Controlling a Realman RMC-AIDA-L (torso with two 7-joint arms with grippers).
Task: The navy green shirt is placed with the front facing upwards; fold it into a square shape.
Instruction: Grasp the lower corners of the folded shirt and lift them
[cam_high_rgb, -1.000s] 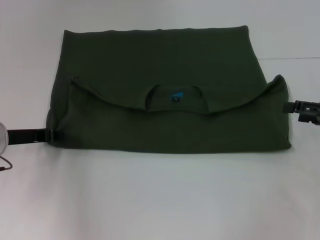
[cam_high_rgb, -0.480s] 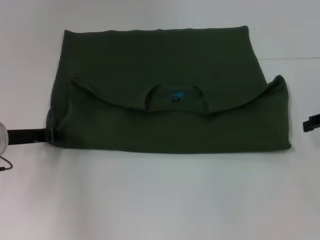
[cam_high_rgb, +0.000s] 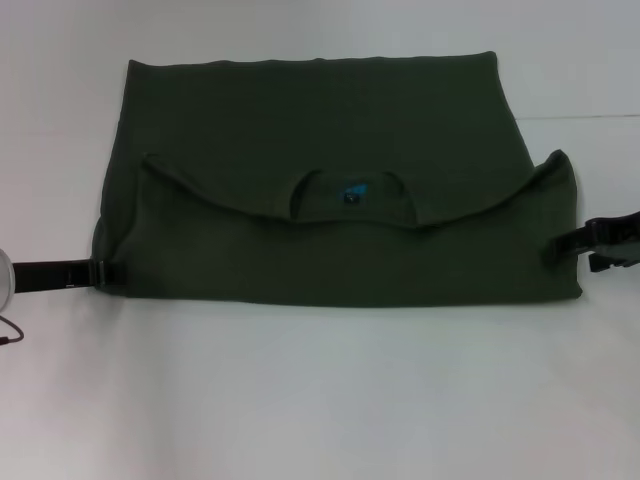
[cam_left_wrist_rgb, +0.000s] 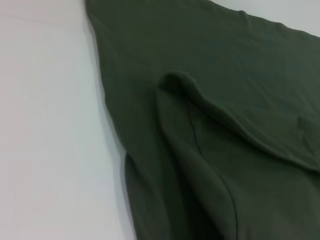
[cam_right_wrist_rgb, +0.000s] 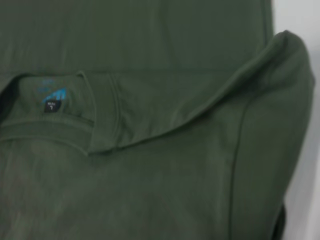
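right gripper (cam_high_rgb: 585, 246): low at the right side edge of the shirt (cam_high_rgb: 320, 190), tips touching the cloth near the bottom right corner. half a second back it had pulled out almost past the frame edge, clear of the fabric; now it has come back in and meets the edge lower down than where it sat a second ago. can't tell whether its fingers are spread or pinched; they run into dark cloth. the right wrist view shows only fabric, the folded shoulder edge and the neck label (cam_right_wrist_rgb: 53, 100).

left gripper (cam_high_rgb: 98, 272): unchanged over the last second, pressed against the left side edge near the bottom left corner, arm slanting down over the white table (cam_high_rgb: 320, 400). finger state can't be told either.

shirt: centre of the table, already folded once, collar end laid over the body so the neck opening and label sit mid-panel. the shape is a wide rectangle, not yet a square. the letter L is visible on the label. the shirt hasn't shifted.

reading: the right arm's retreat and return looks like a re-approach for a new hold. with both grippers at opposite lower corners, i judge the next fold is being set up.
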